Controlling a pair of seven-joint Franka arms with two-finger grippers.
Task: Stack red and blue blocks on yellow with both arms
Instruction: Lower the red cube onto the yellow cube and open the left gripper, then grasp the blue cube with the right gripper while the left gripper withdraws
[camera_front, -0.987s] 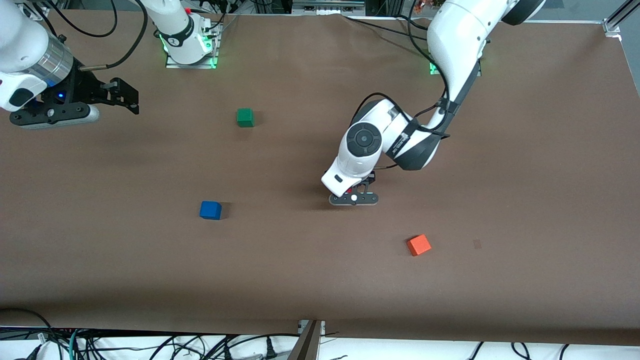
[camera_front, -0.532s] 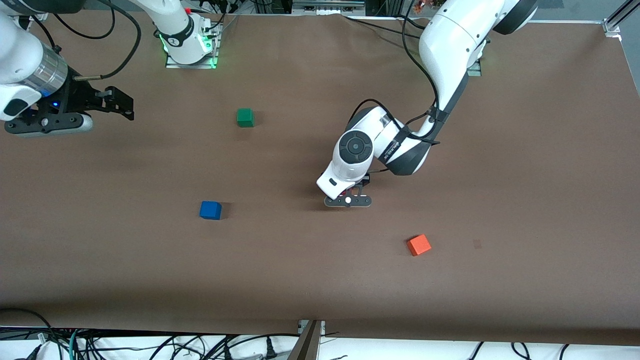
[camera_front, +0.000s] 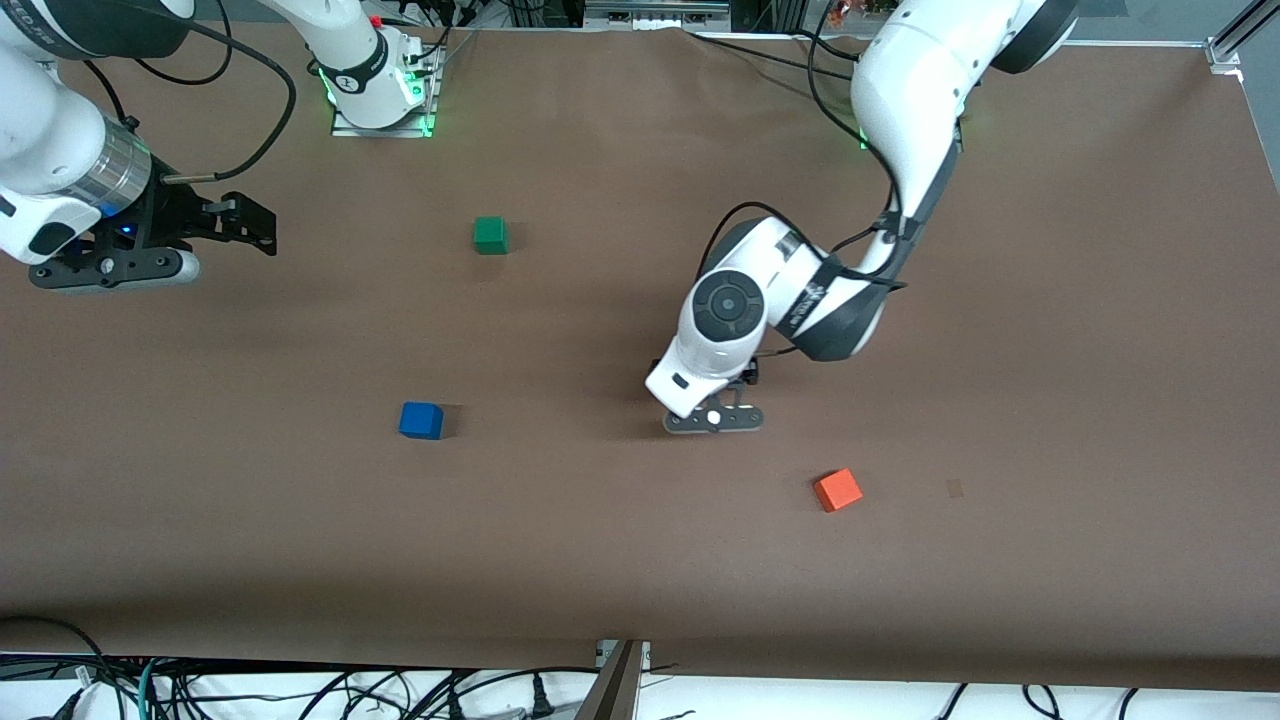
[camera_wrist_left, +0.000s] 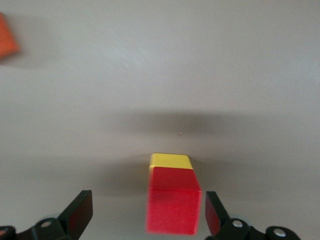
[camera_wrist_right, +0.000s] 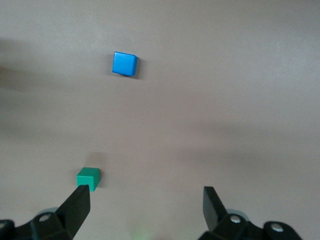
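Brown table (camera_front: 1050, 350) — red block (camera_wrist_left: 172, 202) on yellow (camera_wrist_left: 170, 161); left gripper (camera_wrist_left: 145, 220) spread

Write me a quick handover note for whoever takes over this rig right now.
Left gripper: open, just above the red block, not gripping it.
Right gripper: open, holding nothing, waiting above the table at the right arm's end.
Done: red block sits on the yellow block mid-table.
Left: blue block lies alone on the table, nearer the front camera than the green block; it must go on top of the red. The orange block isn't part of the job.
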